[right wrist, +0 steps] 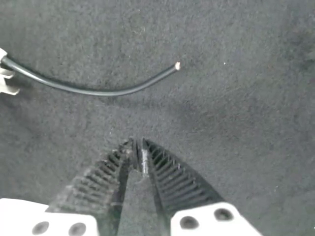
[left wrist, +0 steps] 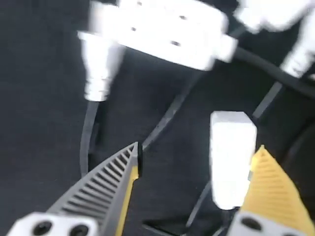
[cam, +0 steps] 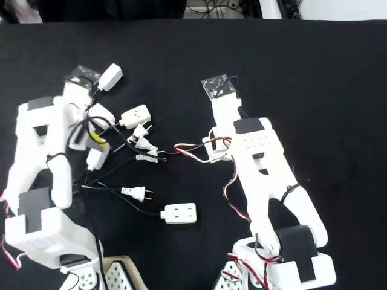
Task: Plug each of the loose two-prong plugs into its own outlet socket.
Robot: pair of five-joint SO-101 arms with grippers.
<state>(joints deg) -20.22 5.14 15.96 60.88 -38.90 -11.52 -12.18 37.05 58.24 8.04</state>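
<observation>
Heads up, a lot here is hard to read. In the left wrist view the white socket block (left wrist: pixel 167 29) and the plug (left wrist: pixel 98 64) beside it are smeared, and I can't tell whether that plug is seated in anything. The left hand (left wrist: pixel 197 150) is spread wide. A white block (left wrist: pixel 231 157) sits just inside its yellow finger (left wrist: pixel 268 189). Could be a plug or a socket, and I can't tell if it's touching.

From above, that hand is mostly hidden by the left arm (cam: pixel 42 151) and a tangle of black cords (cam: pixel 112 172). The right hand (right wrist: pixel 138 147) is pressed together over bare counter, near a thin black cable (right wrist: pixel 98 90) that's cut off at one end.

One loose two-prong plug (cam: pixel 136 193) lies near the lone socket block (cam: pixel 179 213). Three more plugs (cam: pixel 145 148) bunch up just beside the upper socket block (cam: pixel 135 115).

The counter (cam: pixel 314 72) is black and felt-like. Past its far edge there are some cropped room cables (cam: pixel 208 7).
</observation>
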